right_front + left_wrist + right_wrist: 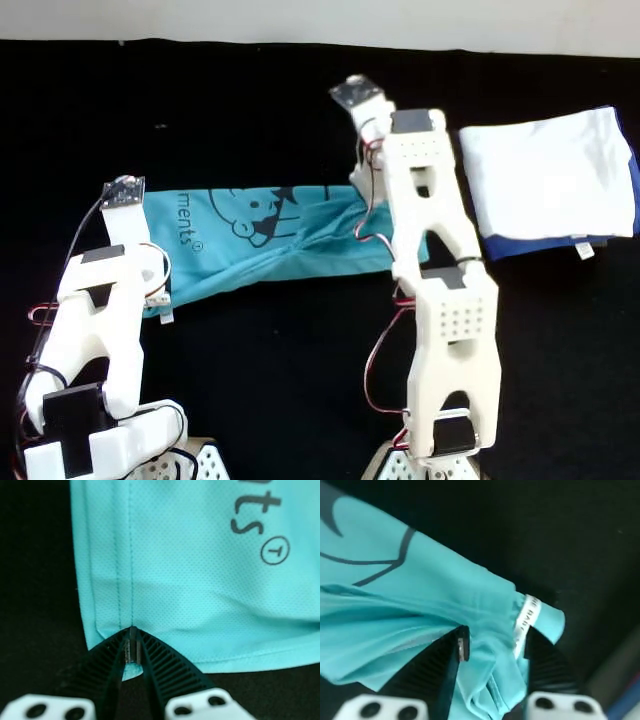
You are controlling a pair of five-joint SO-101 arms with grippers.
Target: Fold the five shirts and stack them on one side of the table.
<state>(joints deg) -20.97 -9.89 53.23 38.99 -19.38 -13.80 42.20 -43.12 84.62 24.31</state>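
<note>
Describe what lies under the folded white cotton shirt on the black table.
A folded dark blue shirt shows along the white shirt's lower and right edges. Anything else beneath is covered.

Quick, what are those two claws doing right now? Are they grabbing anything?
Left gripper: closed on the teal shirt, at its hem corner.
Right gripper: open around the bunched label end of the same shirt.

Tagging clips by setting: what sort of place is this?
Probably a robotics lab or workshop bench, not a home: a white left arm and right arm stand at a black-covered table, a teal shirt stretched between them, folded shirts stacked at one side, a bare pale wall behind.
</note>
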